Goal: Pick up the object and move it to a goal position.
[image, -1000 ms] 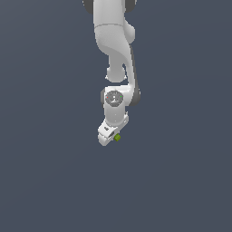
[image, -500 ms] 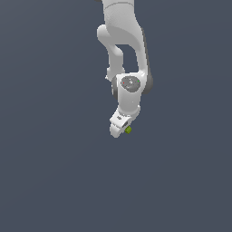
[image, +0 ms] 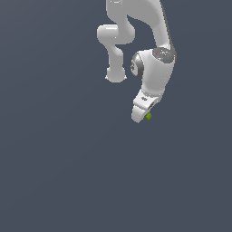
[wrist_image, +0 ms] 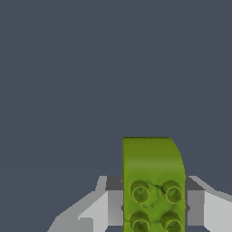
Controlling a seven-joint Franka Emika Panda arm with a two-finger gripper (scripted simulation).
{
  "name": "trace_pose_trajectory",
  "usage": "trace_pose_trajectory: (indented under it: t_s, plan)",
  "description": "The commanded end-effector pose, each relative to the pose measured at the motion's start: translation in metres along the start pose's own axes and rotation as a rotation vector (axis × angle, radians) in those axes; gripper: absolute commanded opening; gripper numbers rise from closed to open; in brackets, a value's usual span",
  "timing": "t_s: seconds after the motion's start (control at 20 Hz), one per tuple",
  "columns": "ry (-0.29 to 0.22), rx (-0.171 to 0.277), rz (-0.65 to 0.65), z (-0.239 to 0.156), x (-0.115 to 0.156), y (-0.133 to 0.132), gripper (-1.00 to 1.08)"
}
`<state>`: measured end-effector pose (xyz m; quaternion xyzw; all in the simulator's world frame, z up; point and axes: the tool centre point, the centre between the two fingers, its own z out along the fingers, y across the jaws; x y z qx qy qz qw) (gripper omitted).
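Note:
The object [wrist_image: 153, 183] is a small yellow-green block with several round studs on its face. In the wrist view it fills the space between the two grey fingers [wrist_image: 114, 201], which press on its sides. In the exterior view only a small green corner of the object [image: 147, 116] shows at the tip of the white gripper [image: 141, 114]. The gripper is shut on the object and holds it in the air, below the white arm [image: 154, 68]. No goal marker shows in either view.
A plain dark grey-blue ground [image: 59, 172] fills both views. No other objects, containers or edges show.
The arm has swung toward the exterior view's right and risen, carrying the object with it. The gripper has stayed shut on the object throughout.

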<state>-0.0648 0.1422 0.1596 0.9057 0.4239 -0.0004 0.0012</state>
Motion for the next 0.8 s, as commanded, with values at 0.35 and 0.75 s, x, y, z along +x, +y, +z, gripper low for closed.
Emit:
trace_pose_trajectory:
  t_s: [0.35, 0.75]
  plan:
    - [0.001, 0.001, 0.001, -0.063, 0.041, -0.056, -1.00]
    - [0.001, 0.002, 0.001, -0.079, 0.054, -0.069, -1.00]
